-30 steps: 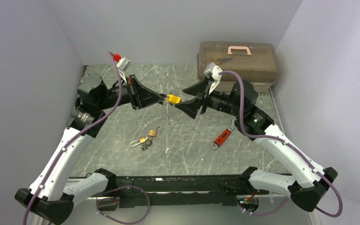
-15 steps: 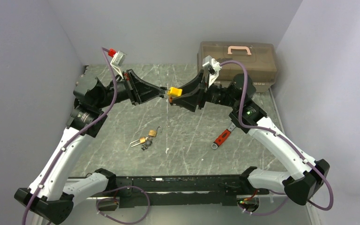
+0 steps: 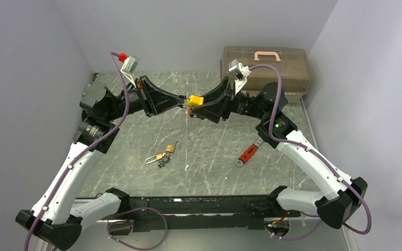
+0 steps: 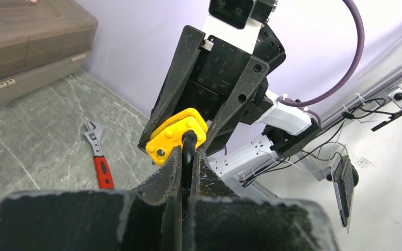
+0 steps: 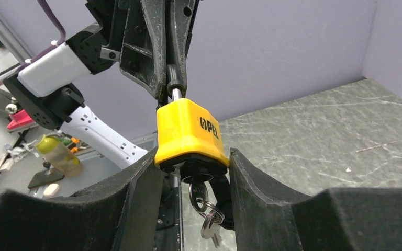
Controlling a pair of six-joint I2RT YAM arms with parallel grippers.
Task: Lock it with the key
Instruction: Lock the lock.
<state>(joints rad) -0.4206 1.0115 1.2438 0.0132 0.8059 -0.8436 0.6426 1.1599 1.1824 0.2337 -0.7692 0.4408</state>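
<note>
- Top external view: the desk [image 3: 214,157] has a grey marbled surface and is enclosed by plain pale walls at the left, far and right sides.
- A brown toolbox [image 3: 264,67] stands at the far right corner. A red-handled wrench [image 3: 249,152] lies toward the right edge. Small brass padlocks [image 3: 163,155] lie near the centre, well apart from the wrench.
- The yellow padlock [image 3: 194,100] is held in the air above the far half of the desk, between the left gripper [image 3: 182,102] and the right gripper [image 3: 198,104]. The desk below it is bare.
- Left wrist view: the left gripper [image 4: 187,157] is pressed together on the black shackle [image 4: 189,144]. The right gripper [image 4: 179,140] flanks the yellow padlock [image 4: 177,135]. The wrench [image 4: 99,162] and toolbox [image 4: 26,36] lie beyond, at the left.
- Right wrist view: the right gripper [image 5: 191,157] has one finger against each side of the lower body of the yellow padlock [image 5: 188,130], pinching it. The keys [image 5: 205,212] hang from the underside, between the fingers. The left gripper [image 5: 171,78] clamps the shackle [image 5: 176,94] from above.
</note>
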